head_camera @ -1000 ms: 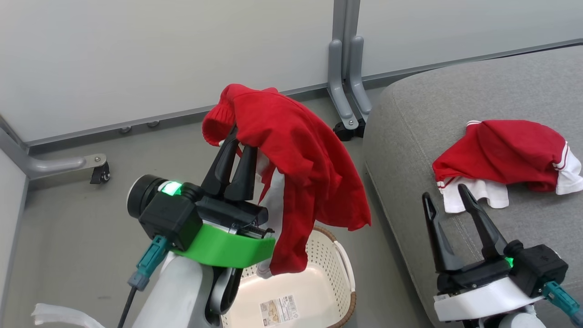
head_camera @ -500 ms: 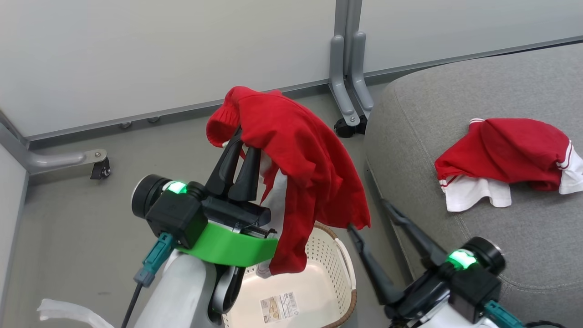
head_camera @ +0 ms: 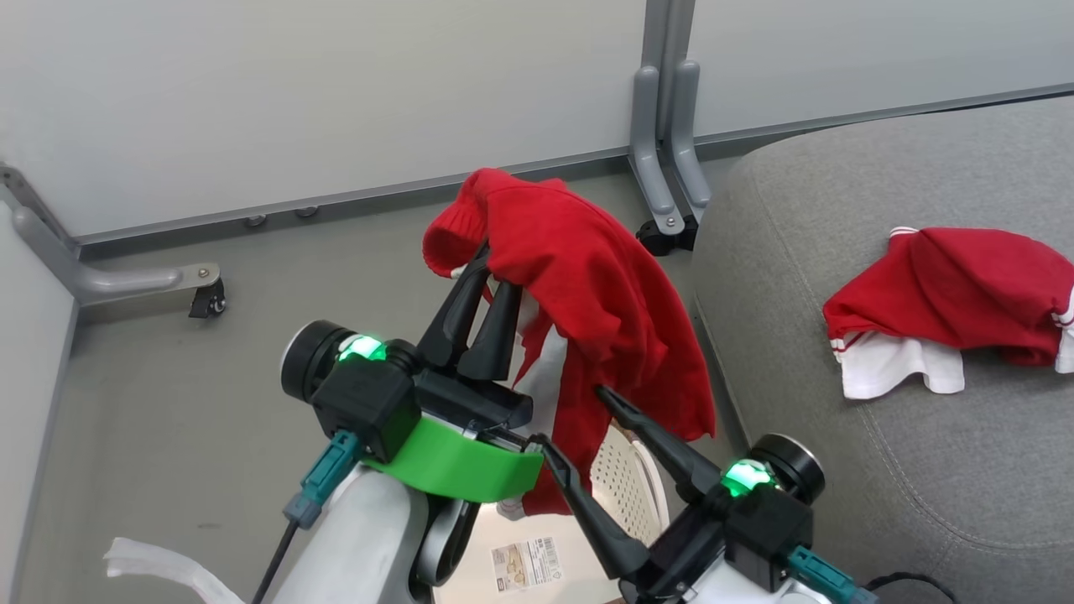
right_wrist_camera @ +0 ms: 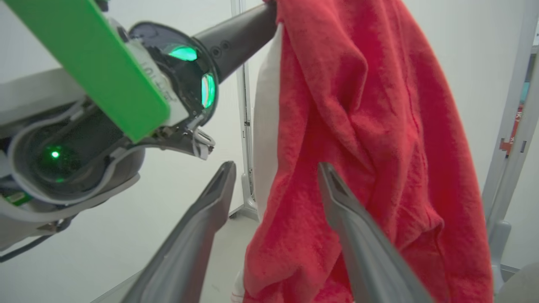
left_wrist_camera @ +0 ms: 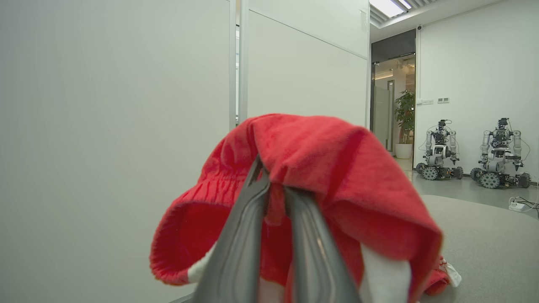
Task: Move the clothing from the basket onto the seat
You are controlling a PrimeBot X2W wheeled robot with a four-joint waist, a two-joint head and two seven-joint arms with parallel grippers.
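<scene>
The two dark fingers of the left gripper (head_camera: pixel 495 281) were pinched on a bunched fold atop the soft red fabric garment (head_camera: pixel 608 319), which hung limp over the cream-white perforated plastic basket (head_camera: pixel 628 485). The right gripper (head_camera: pixel 573 417) gaped around its lower drape. Light and floppy, it would likely hold best by a thick gathered fold. A second red-and-white garment (head_camera: pixel 956 289) lay on the light-grey upholstered seat cushion (head_camera: pixel 839 470).

A red fabric garment (head_camera: pixel 604 302) hangs over the cream plastic basket (head_camera: pixel 625 482), left of the grey upholstered seat (head_camera: pixel 923 470) bearing another red garment (head_camera: pixel 965 294).
</scene>
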